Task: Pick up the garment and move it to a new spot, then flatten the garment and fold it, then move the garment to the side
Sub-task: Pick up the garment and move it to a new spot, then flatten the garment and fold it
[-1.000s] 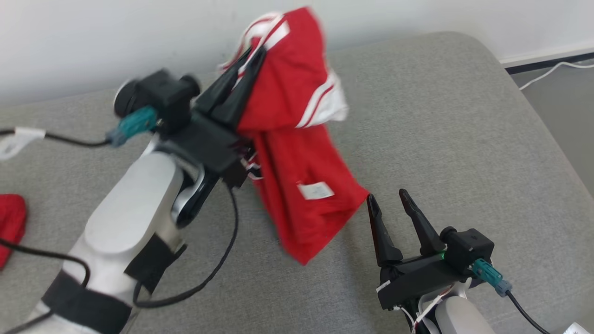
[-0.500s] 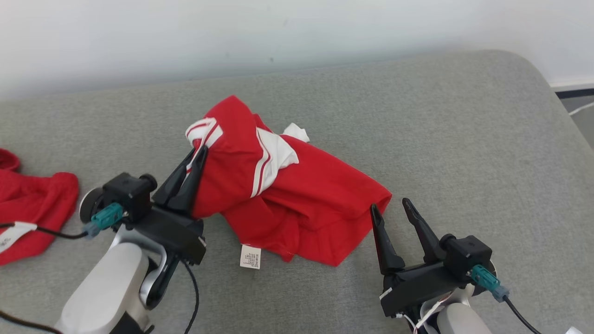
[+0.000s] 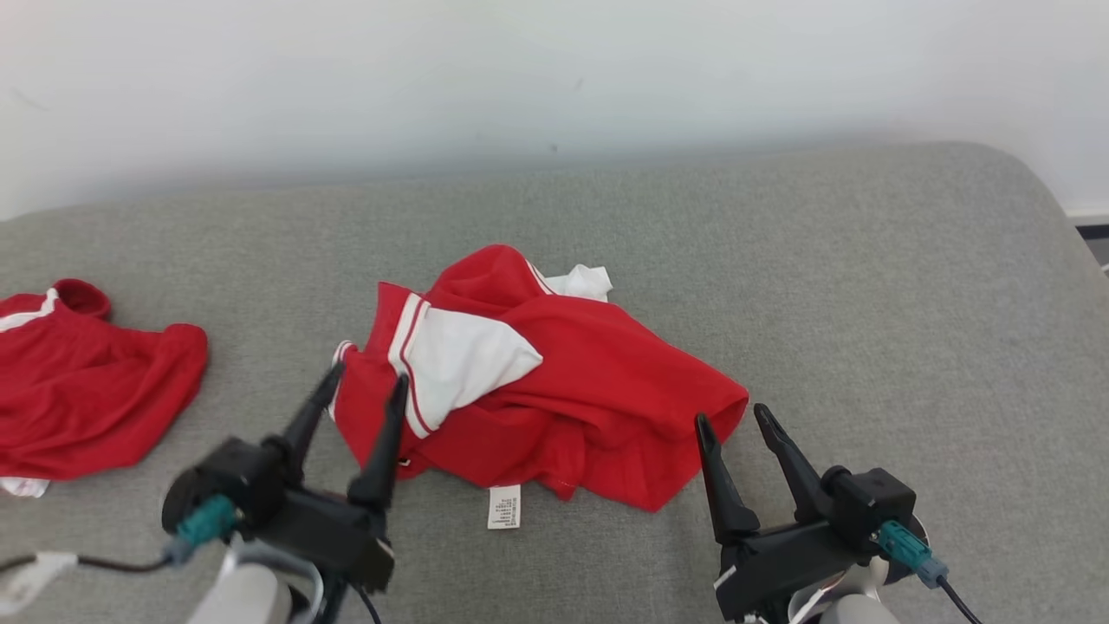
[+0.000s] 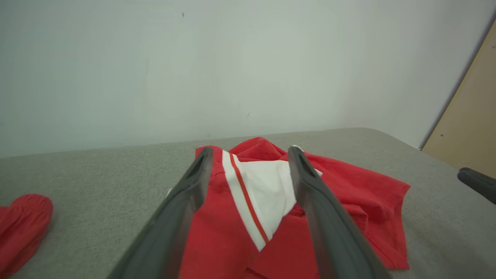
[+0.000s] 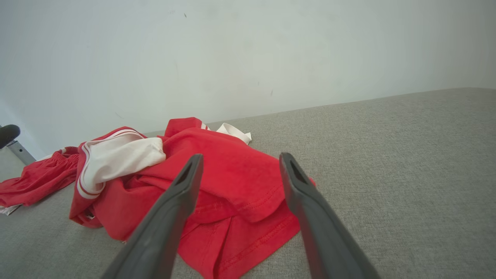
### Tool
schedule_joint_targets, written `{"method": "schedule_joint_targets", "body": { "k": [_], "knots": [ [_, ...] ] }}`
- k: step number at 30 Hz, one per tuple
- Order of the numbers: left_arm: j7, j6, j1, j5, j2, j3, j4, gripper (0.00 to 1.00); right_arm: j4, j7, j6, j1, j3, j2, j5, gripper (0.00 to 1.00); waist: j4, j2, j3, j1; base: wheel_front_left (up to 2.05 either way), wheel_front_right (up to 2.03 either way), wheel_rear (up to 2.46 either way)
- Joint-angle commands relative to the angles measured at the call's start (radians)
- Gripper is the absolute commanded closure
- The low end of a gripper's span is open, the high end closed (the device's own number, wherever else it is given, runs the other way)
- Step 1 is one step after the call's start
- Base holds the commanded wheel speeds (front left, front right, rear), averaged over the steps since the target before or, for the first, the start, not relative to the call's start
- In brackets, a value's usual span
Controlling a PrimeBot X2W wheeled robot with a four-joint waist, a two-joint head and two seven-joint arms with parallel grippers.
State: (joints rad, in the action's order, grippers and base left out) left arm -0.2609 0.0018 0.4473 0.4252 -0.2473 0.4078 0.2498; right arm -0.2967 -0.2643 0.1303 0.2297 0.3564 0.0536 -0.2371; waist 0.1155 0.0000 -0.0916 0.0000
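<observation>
The garment (image 3: 554,390) is a crumpled red top with white panels and red-white stripes, lying in a heap mid-way across the grey cushion (image 3: 866,286). A white care label sticks out at its near edge. My left gripper (image 3: 366,388) stands open just at the garment's left edge, nothing between its fingers; in the left wrist view the garment (image 4: 271,201) lies beyond the spread fingers (image 4: 186,201). My right gripper (image 3: 730,420) is open at the garment's right corner, not holding it. The right wrist view has the garment (image 5: 217,174) ahead and left of the open fingers (image 5: 174,205).
A second red piece of clothing (image 3: 78,381) lies at the cushion's left, also seen in the left wrist view (image 4: 19,224). A pale wall (image 3: 520,78) runs behind the cushion. The cushion's rounded right edge drops off at far right.
The left gripper brought the garment down from the air onto the cushion, then opened and let it go, drawing back toward me. The head camera tilted. The right gripper stayed open.
</observation>
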Motion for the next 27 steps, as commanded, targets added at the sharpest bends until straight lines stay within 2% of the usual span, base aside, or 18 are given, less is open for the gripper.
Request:
{"method": "schedule_joint_targets", "body": {
  "k": [1, 8, 19, 27],
  "knots": [
    [-0.005, -0.001, -0.034, -0.018, 0.002, -0.005, -0.012, 0.00, -0.001, -0.002, 0.001, -0.020, -0.001, 0.004, -0.002, 0.00, -0.014, 0.0000, 0.016, 0.0000, 0.00, 0.00, 0.00],
    [-0.005, 0.019, -0.165, -0.085, 0.049, -0.082, -0.128, 0.00, -0.012, -0.002, 0.001, -0.039, 0.004, 0.011, -0.006, 0.00, -0.042, 0.0000, 0.049, 0.0000, 0.00, 0.00, 0.00],
    [-0.005, 0.105, -0.342, -0.242, 0.082, -0.222, -0.272, 0.00, -0.055, -0.002, 0.001, -0.071, 0.000, 0.020, -0.024, 0.00, -0.063, 0.0000, 0.078, 0.0000, 0.00, 0.00, 0.00],
    [-0.005, 0.122, -0.452, -0.288, 0.127, -0.278, -0.317, 0.00, -0.129, 0.025, 0.001, -0.082, -0.017, 0.030, -0.042, 0.00, -0.107, 0.0000, 0.088, 0.0000, 0.00, 0.00, 0.00]
  ]
}}
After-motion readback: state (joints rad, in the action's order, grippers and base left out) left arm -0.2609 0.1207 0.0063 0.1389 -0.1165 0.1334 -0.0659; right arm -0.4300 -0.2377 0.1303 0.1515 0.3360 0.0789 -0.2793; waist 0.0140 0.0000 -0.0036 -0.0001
